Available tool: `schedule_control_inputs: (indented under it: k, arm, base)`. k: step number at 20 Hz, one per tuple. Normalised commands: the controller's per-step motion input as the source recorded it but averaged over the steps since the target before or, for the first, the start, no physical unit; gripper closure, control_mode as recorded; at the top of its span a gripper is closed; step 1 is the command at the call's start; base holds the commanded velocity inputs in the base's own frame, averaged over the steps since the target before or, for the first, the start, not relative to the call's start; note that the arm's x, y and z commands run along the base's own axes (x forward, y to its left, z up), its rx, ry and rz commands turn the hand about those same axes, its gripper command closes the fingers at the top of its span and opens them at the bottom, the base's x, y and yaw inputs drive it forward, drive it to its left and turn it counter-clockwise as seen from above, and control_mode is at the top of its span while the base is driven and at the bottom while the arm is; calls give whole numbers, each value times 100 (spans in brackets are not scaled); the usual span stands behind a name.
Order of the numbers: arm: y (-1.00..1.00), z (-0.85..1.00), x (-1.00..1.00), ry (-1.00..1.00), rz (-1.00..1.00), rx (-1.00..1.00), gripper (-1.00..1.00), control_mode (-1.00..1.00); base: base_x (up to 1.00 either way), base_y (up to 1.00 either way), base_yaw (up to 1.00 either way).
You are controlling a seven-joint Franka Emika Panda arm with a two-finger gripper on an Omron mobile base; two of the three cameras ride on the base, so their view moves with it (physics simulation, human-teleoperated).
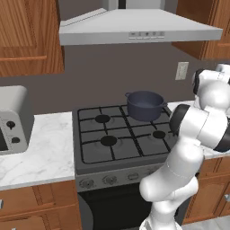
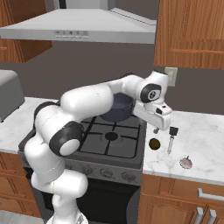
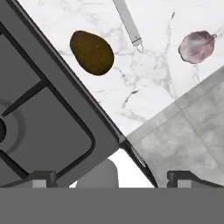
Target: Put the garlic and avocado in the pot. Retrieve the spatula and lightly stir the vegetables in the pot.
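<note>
Pot [image 1: 144, 105]: we see it on the stove's back right burner, nothing visible inside yet.
Avocado [image 2: 154, 144]: on the marble just beside the stove edge; we judge it the nearest pick.
Gripper [image 2: 156, 127]: jaws spread wide, holding nothing, hanging above the avocado.
Spatula [image 2: 171, 139]: lies just right of the avocado; we should descend clear of it.
Garlic [image 2: 186, 162]: farther right, near the counter's front edge.
Approach: we would centre over the avocado's middle and close gently.
Writing: none we can read.
</note>
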Motion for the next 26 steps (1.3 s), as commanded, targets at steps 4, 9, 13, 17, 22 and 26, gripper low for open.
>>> schedule_control_inputs:
  k: [4, 9, 13, 17, 22, 26]
  arm:
    - [-7, -19, 27, -5, -9, 0, -100, -100]
    - [-16, -22, 46, -2, -5, 0, -100, -100]
    - [-13, -4, 25, 0, 0, 0, -100, -100]
    - [-16, -11, 3, 0, 1, 0, -100, -100]
    - [-16, -28, 6, 0, 12, 2, -100, -100]
    - [-8, -23, 3, 0, 24, 5, -100, -100]
  base:
    - [0, 0, 0]
    - [0, 0, 0]
    - [0, 0, 0]
    - [0, 0, 0]
    - [0, 0, 0]
    - [0, 0, 0]
